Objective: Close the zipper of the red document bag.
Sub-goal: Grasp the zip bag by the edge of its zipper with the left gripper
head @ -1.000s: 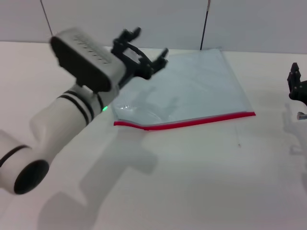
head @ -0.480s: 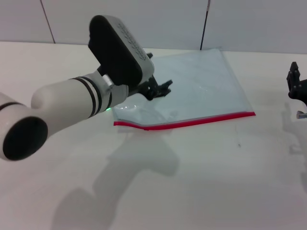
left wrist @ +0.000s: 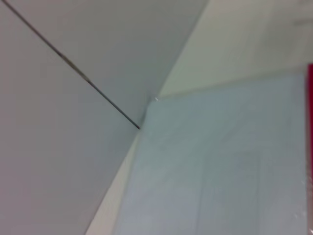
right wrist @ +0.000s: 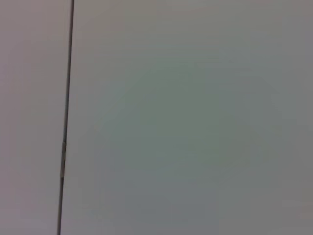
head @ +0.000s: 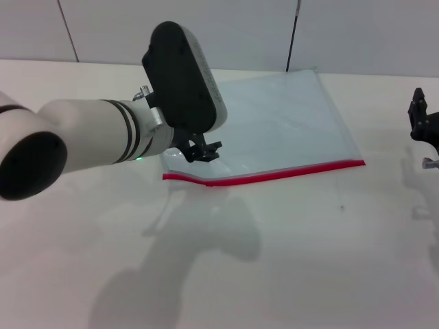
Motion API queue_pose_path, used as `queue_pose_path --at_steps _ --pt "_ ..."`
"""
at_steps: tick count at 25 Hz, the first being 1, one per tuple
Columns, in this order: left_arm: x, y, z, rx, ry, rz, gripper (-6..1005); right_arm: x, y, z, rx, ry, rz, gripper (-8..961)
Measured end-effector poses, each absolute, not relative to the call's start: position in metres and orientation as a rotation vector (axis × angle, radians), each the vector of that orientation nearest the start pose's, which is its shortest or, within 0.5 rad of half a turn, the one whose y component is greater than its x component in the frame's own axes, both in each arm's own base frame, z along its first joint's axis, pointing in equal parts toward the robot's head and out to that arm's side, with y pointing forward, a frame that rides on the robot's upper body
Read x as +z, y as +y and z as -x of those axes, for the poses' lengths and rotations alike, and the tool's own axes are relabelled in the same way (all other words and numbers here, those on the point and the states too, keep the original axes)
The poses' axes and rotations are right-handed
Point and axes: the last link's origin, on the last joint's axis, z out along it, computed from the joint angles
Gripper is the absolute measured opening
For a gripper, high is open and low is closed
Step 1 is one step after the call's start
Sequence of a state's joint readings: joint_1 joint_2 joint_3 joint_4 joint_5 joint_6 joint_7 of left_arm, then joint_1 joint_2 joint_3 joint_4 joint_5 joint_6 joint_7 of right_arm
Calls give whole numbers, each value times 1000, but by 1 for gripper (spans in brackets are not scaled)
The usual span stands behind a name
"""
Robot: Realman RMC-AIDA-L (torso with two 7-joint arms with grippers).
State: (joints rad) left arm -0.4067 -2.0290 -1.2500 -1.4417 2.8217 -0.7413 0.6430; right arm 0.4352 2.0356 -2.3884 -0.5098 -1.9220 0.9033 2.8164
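Zipper end now under my left fingers

Red document bag (head: pixel 274 130) lies flat on the white tabletop (head: pixel 309 260), its zipper (head: pixel 264 177) running along the edge nearest me. Over the past second my left arm has swung round and come down, so my left fingers (head: pixel 199 152) now hang some way above the bag's left corner, close behind the zipper's left end. Whether they are spread or closed I cannot tell; the wrist housing hides most of them. My left wrist view shows the pale bag surface below, with a sliver of red at the frame's edge. My right fingers (head: pixel 424 123) sit parked well off to the right, partly open. Judging by this, I am lining up to pin or pinch the zipper end; nothing is gripped yet.
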Motion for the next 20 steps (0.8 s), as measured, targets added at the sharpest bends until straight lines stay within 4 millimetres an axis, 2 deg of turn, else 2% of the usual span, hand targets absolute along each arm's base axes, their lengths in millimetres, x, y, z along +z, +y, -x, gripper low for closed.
queue_pose_path --at_steps 11,20 --pt "-47 361 151 512 56 2423 848 -37 363 -293 508 553 1606 465" --pt "-53 349 157 645 40 2478 847 -37 363 -296 493 554 1609 465"
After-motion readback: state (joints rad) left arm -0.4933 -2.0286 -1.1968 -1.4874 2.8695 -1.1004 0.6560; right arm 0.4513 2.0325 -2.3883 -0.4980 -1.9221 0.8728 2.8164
